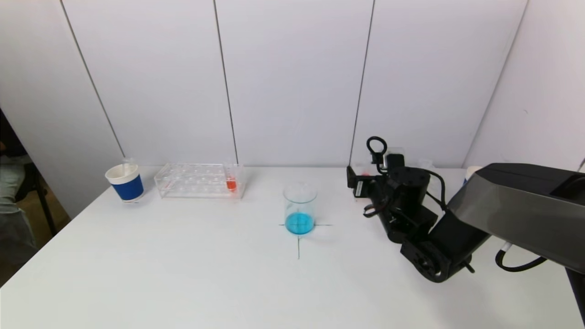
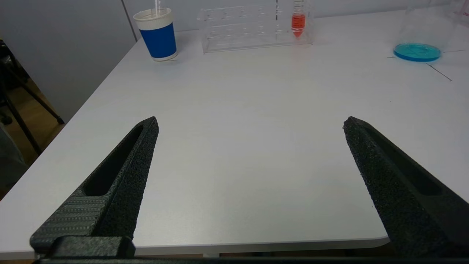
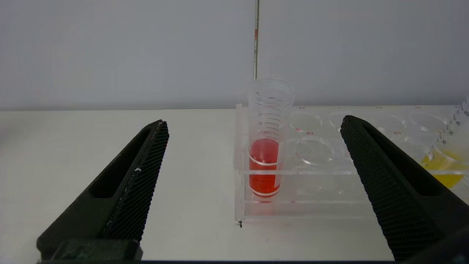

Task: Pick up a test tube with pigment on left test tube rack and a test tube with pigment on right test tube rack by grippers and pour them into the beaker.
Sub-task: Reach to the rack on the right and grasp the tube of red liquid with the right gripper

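Note:
A glass beaker [image 1: 300, 208] with blue liquid stands at the table's middle. The left rack [image 1: 199, 180] holds a tube of red pigment [image 1: 231, 181]. My right gripper [image 1: 358, 185] is open and empty, level with the right rack [image 3: 329, 190] and a short way in front of it. In the right wrist view the gripper [image 3: 254, 123] faces a tube of red pigment [image 3: 266, 146] in the rack's end hole, fingers apart from it. A tube of yellow pigment [image 3: 449, 161] stands farther along. My left gripper [image 2: 251, 123] is open and empty over the table's near edge.
A blue paper cup [image 1: 124, 183] with a white rim stands left of the left rack. A black cross is drawn under the beaker. The right arm hides most of the right rack in the head view. The wall runs close behind both racks.

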